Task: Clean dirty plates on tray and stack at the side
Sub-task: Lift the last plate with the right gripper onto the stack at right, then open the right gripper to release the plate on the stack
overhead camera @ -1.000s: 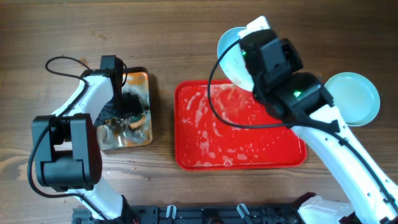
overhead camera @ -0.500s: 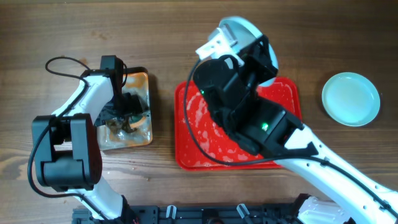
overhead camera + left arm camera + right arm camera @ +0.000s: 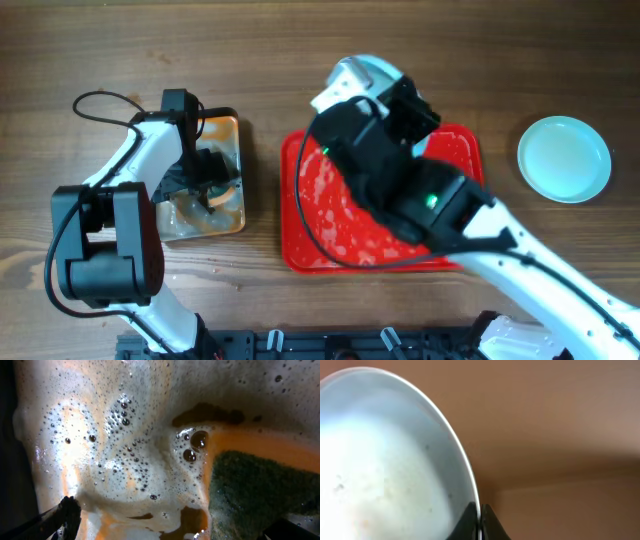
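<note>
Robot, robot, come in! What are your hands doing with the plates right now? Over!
Left gripper open, over the soapy sponge. Right gripper shut on a plate's rim, at the red tray's far edge. Another plate aside, right. Nothing blocking.

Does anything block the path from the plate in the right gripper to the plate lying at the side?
Nothing visible does. Between the held plate and the side plate lie the red tray's right corner and bare table.

A dark brown wood-grain table [image 3: 300,60] fills the background
</note>
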